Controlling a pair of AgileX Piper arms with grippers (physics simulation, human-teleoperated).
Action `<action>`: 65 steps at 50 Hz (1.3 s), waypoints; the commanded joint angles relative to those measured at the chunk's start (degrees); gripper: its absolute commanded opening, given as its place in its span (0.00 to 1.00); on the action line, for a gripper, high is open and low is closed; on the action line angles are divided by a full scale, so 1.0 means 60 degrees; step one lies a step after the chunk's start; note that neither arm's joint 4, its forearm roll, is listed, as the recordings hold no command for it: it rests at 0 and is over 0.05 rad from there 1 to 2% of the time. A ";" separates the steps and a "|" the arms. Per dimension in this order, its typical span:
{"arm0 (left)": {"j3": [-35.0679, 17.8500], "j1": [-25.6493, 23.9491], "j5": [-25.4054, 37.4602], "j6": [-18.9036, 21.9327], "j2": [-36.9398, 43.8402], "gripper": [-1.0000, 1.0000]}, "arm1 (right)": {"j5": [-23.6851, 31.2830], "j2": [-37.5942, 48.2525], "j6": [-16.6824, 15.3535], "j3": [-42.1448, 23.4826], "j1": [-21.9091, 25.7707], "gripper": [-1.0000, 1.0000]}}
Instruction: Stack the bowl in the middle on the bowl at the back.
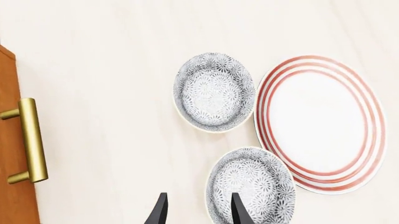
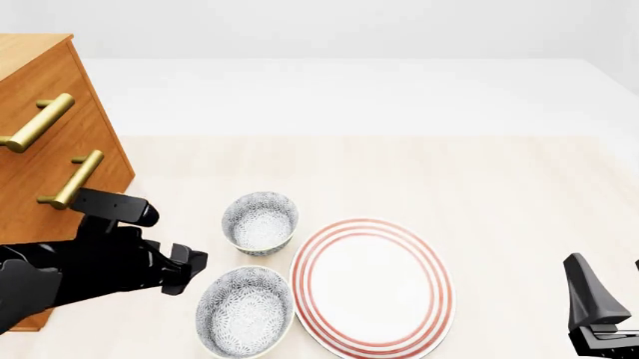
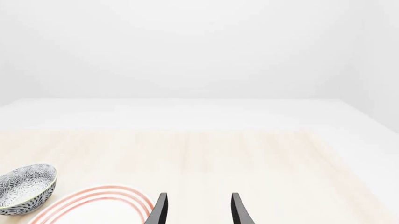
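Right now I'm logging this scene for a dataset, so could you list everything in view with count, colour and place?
Near bowl: one, white with grey speckle, front, left of the plate.
Far bowl: one, same pattern, just behind the near bowl.
Plate: one, white with red rings, right of both bowls.
Cabinet: one, brown wood, two brass handles, left edge.
Table: one, pale wood.
Left gripper: black, open, over the near bowl's edge.
Right gripper: black, open, low right.
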 commanded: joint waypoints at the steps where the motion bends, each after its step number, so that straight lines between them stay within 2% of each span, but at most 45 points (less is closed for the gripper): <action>1: 0.0271 -0.0244 -0.0554 0.0216 0.0681 1.00 | 0.0001 0.0000 -0.0002 0.0000 0.0001 1.00; 12: 0.0655 -0.0441 -0.1255 0.0406 0.1368 1.00 | 0.0002 -0.0001 -0.0017 -0.0001 -0.0009 1.00; 28: 0.0729 -0.0839 -0.1851 0.0302 0.2049 1.00 | 0.0002 0.0002 -0.0002 0.0008 -0.0019 1.00; 46: 0.1190 -0.1336 -0.2866 -0.0113 0.2810 1.00 | 0.0002 0.0002 0.0006 0.0011 -0.0028 1.00; 64: 0.1550 -0.1431 -0.3578 -0.0088 0.3376 1.00 | 0.0004 0.0001 0.0013 0.0012 -0.0029 1.00; 65: 0.1562 -0.1424 -0.3579 -0.0044 0.3358 0.00 | 0.0004 0.0001 0.0014 0.0013 -0.0029 1.00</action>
